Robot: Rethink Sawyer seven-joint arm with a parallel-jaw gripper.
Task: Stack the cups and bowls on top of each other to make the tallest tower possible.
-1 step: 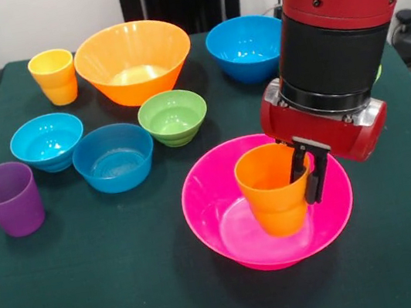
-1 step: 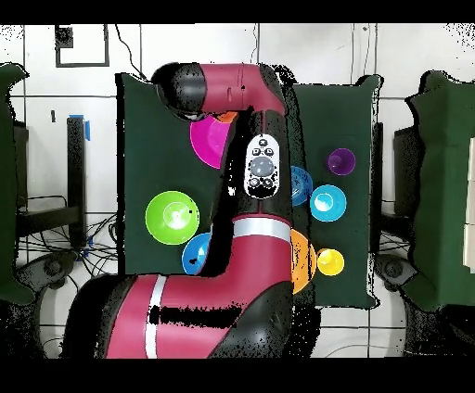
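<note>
Pink bowl w/ upright orange cup inside, gripper clamped on cup rim.

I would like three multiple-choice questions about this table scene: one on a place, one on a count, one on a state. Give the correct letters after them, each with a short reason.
1. Where is the orange cup?
A. beside the purple cup
B. inside the pink bowl
C. inside the large orange bowl

2. How many cups show in the front view?
A. two
B. three
C. five

3. What is the end effector doing?
A. gripping the orange cup's rim
B. hanging open above the yellow cup
C. holding a green bowl

Answers: 1 B, the cup sits within the pink bowl. 2 B, the yellow cup, the purple cup and the orange one. 3 A, the end effector has one finger inside the rim and one outside.
</note>
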